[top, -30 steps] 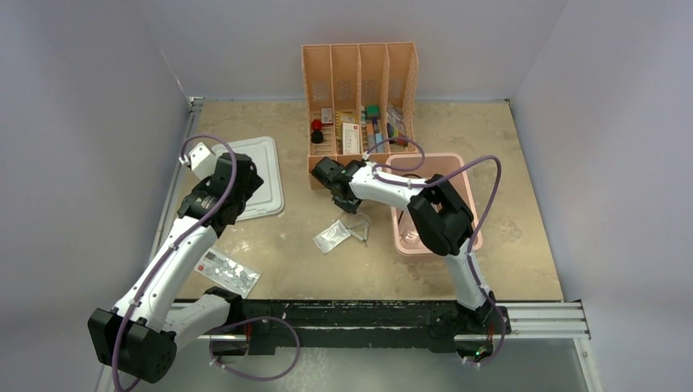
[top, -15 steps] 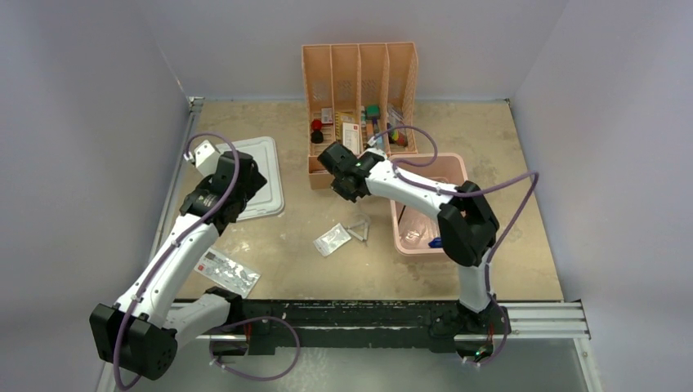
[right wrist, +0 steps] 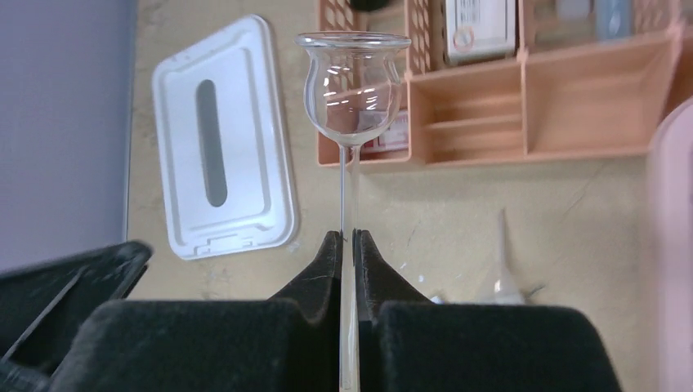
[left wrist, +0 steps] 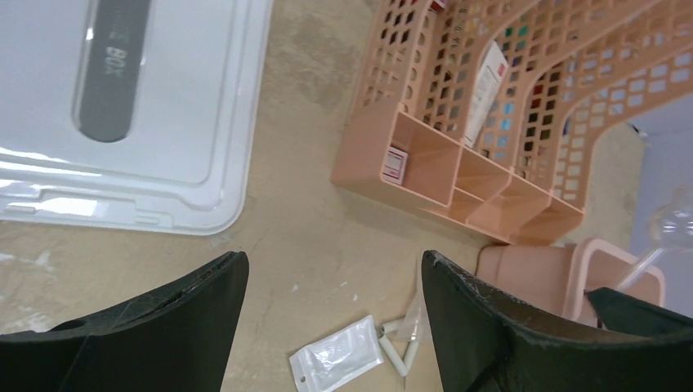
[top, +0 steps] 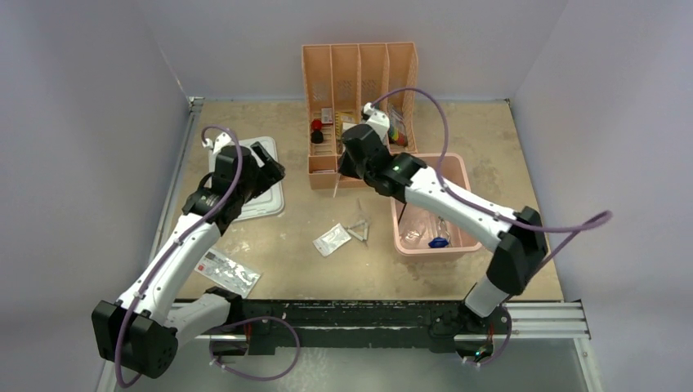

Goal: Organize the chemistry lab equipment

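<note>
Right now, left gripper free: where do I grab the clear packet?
Pinch the clear packet by its near-left end, straight down from above. It lies flat on the table, and its other end sits right by the white triangle, so that side looks crowded.

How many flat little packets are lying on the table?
2. A small clear plastic packet lies mid-table, left of the pink plastic bin; a flat red-and-white printed packet lies at the near left edge. Others may hide inside the peach slotted organizer.
</note>
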Robot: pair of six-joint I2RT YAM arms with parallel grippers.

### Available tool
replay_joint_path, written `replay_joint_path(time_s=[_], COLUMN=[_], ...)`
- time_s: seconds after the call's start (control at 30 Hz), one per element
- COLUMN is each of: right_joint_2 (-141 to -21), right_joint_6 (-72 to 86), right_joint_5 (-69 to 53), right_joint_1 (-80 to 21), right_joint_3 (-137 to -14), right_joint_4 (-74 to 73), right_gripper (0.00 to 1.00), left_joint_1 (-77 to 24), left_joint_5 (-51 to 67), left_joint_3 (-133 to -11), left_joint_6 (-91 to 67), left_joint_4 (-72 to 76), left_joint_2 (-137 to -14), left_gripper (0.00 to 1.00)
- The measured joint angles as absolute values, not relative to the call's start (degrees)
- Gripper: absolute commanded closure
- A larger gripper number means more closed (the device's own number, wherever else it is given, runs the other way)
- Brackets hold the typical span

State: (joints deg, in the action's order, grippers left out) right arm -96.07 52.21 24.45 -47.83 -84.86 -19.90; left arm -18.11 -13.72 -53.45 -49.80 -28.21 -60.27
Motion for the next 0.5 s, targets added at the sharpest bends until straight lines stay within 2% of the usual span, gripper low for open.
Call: replay_joint_path(time_s=[0.23, 0.5], right_joint_2=[-83.1, -73.1], right_joint_6=[33.1, 19.4], right_joint_5=[21.4, 18.9], right_joint_1=[-43.7, -32.8], right_joint_3=[-84.3, -83.7], right_joint_4=[-18.1, -27.3], right_gripper=[1.0, 1.0], left_joint_1=[-18.1, -18.1], left_joint_5=[-6.0, -0.5], left_joint_3=[-52.0, -50.2], left_joint_6=[-47.6, -47.4], left_joint_4=[-21.7, -15.7], left_joint_2=[-60.3, -61.2], left_gripper=[0.23, 0.23])
